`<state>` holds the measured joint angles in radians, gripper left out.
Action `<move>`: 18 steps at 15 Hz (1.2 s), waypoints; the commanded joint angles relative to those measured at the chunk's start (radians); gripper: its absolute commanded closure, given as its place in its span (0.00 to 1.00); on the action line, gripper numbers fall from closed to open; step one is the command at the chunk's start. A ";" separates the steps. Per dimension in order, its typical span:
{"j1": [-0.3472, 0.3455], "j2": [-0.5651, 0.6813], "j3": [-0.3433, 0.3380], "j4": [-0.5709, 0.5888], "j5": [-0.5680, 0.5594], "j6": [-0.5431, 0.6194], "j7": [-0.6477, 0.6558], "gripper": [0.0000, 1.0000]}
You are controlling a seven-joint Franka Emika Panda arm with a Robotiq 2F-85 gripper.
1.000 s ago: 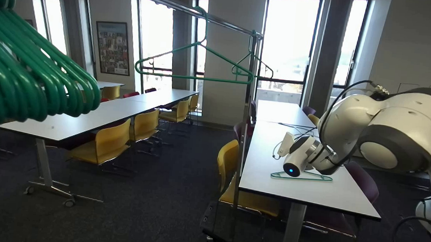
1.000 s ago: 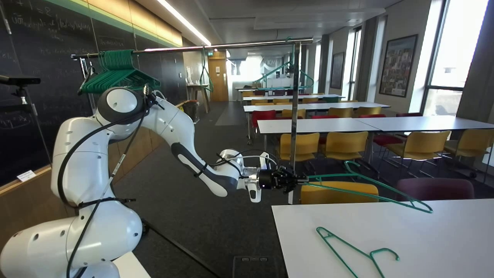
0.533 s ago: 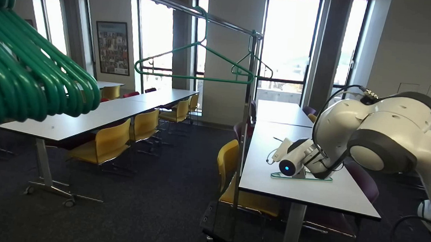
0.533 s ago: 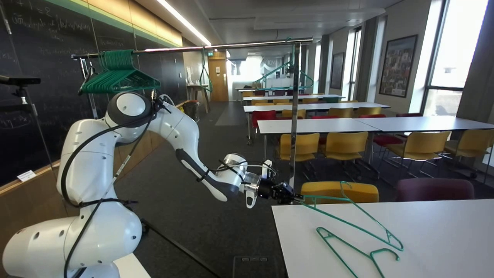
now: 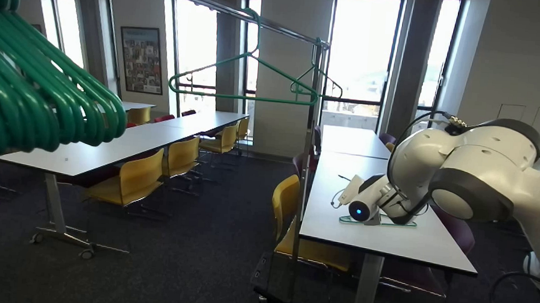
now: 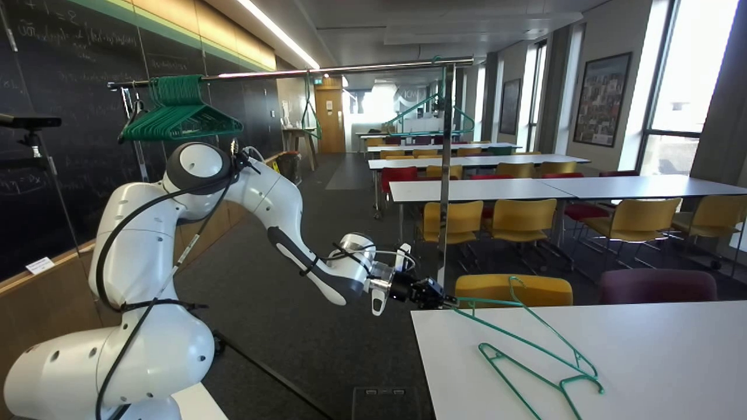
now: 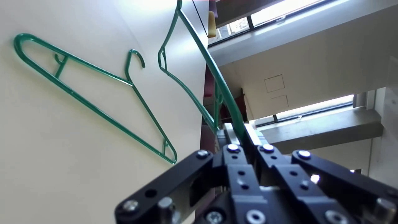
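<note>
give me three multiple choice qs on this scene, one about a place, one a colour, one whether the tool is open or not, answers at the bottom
1. Where is the bunch of hangers?
A) heaped on a seat
B) hanging up
C) strewn on the floor

2. What colour is the loose hanger lying on the table?
A) red
B) white
C) green

3. What is the state of the tool?
A) closed, with something in it
B) wide open
C) closed on nothing

1 B: in both exterior views the bunch hangs from the metal rail.
2 C: the wrist view shows its bars and hook in green.
3 A: in the wrist view its jaws pinch a second hanger.
</note>
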<state>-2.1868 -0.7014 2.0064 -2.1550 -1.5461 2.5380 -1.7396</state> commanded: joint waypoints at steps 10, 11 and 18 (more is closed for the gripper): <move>-0.009 -0.191 -0.003 0.009 0.035 -0.034 -0.160 0.98; -0.018 -0.191 0.004 0.016 0.029 -0.011 -0.153 0.98; -0.046 -0.219 0.037 0.012 0.055 -0.003 -0.196 0.98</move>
<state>-2.2036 -0.9004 2.0357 -2.1551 -1.5347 2.5296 -1.8662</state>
